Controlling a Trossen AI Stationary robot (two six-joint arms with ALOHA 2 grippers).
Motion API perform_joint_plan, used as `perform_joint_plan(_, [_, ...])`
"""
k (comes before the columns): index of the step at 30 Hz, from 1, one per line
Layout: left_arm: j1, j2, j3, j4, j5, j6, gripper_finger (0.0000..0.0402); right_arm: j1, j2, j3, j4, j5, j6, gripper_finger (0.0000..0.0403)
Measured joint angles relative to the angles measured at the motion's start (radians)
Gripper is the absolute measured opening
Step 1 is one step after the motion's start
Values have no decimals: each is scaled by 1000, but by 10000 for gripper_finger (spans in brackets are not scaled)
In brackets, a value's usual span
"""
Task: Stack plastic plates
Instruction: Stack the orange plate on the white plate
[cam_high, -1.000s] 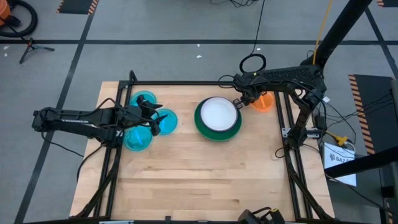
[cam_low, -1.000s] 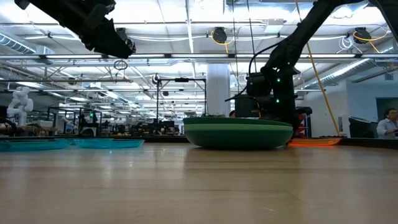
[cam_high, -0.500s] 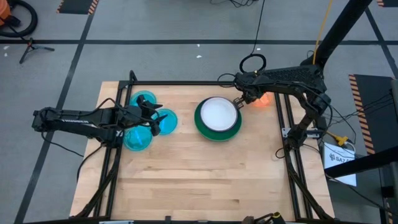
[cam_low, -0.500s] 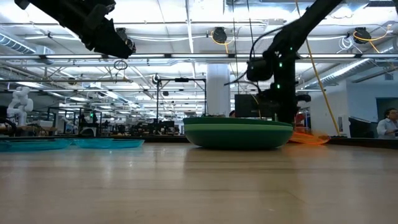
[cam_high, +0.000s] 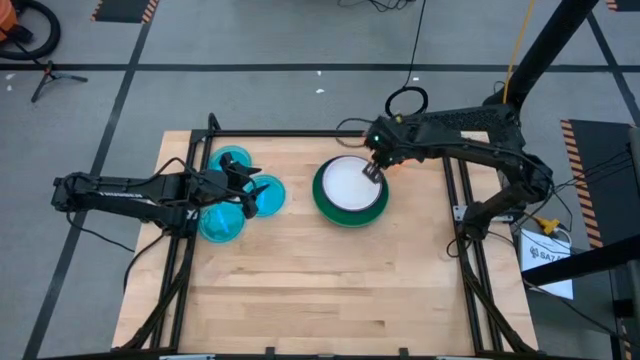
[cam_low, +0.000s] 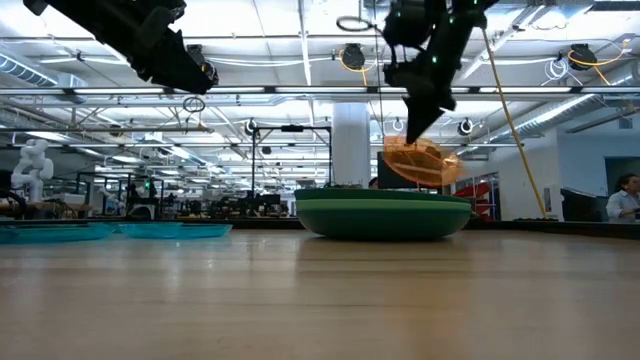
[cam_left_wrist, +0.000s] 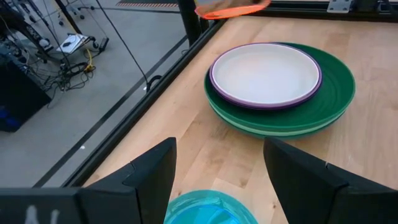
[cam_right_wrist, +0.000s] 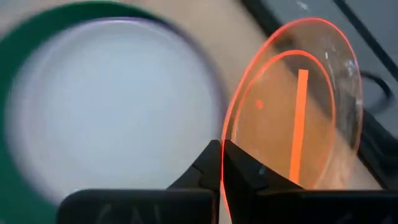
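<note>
A stack of plates (cam_high: 350, 190) sits mid-table: a white plate (cam_left_wrist: 266, 71) on a purple one, on dark green (cam_left_wrist: 336, 93) and light green plates. My right gripper (cam_high: 375, 168) is shut on a translucent orange divided plate (cam_low: 420, 160) above the stack's far right edge. The orange plate (cam_right_wrist: 298, 106) fills the right half of the right wrist view. Three translucent blue plates (cam_high: 232, 160) (cam_high: 265, 195) (cam_high: 220, 222) lie flat at the table's left. My left gripper (cam_left_wrist: 217, 180) hovers open above them, raised well off the table (cam_low: 190, 75). My right gripper pinches the orange plate's rim (cam_right_wrist: 227, 121) between its two fingers (cam_right_wrist: 245, 171), coming from above and slanting down. The plate is lifted clear of the table and hangs tilted below the fingers (cam_low: 410, 130), just above the stack.
Black frame rails run along the table's left, far and right sides (cam_high: 455, 200). The near half of the wooden tabletop (cam_high: 320, 290) is bare. Cables lie on the floor beyond the far edge, and a person (cam_low: 628, 198) sits far off in the room.
My right gripper has lifted the orange plate off the table at the far right corner and carried it up and left toward the stack. The plate went from lying flat to hanging tilted below the fingers.
</note>
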Motion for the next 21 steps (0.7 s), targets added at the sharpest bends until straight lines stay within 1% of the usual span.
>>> perform_joint_plan(2, [0, 0, 0, 0, 0, 0, 246, 55, -2, 8, -14, -55, -67, 3])
perform_joint_plan(4, [0, 0, 0, 0, 0, 0, 246, 108, -1, 9, -9, -81, -101, 3])
perform_joint_plan(11, [0, 0, 0, -1, 0, 3, 246, 249, 34, 9, -3, -86, -107, 4])
perform_joint_plan(18, [0, 0, 0, -1, 0, 4, 246, 306, 68, 9, 73, -85, -101, 4])
perform_joint_plan(21, [0, 0, 0, -1, 0, 3, 246, 313, 79, 9, 94, -84, -105, 13])
